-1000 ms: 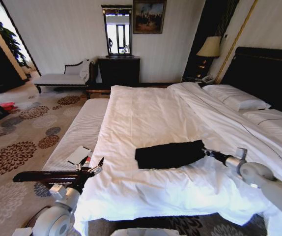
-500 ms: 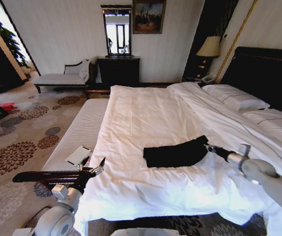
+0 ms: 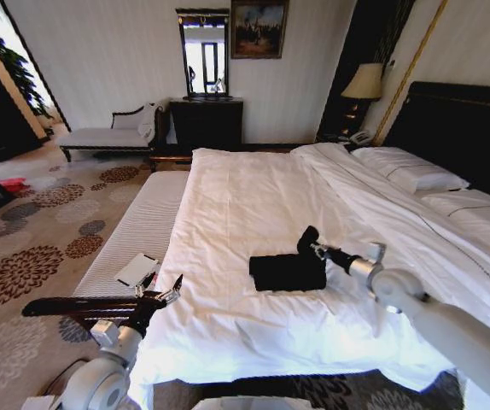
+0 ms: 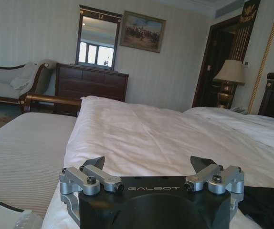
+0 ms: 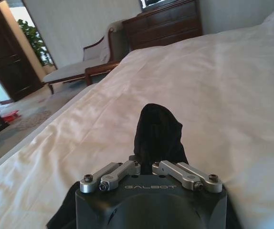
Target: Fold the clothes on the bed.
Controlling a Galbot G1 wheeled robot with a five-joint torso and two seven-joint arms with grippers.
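The clothes, a black T-shirt, lie as a short folded bundle on the white bed, near its foot. My right gripper hovers over the bundle's right end, shut on a fold of the black fabric that it holds raised. In the right wrist view that fabric stands up as a dark peak just past the closed right gripper. My left gripper waits open at the bed's left edge, apart from the shirt. In the left wrist view the left gripper holds nothing, and a corner of the shirt shows beyond it.
A white-cushioned bench runs along the bed's left side, with a small white item on it near my left gripper. Pillows and the dark headboard are at the right. A dresser stands against the far wall.
My right gripper has swung left and up, carrying the shirt's right end over the rest. The black bundle is now shorter. The left arm has stayed put.
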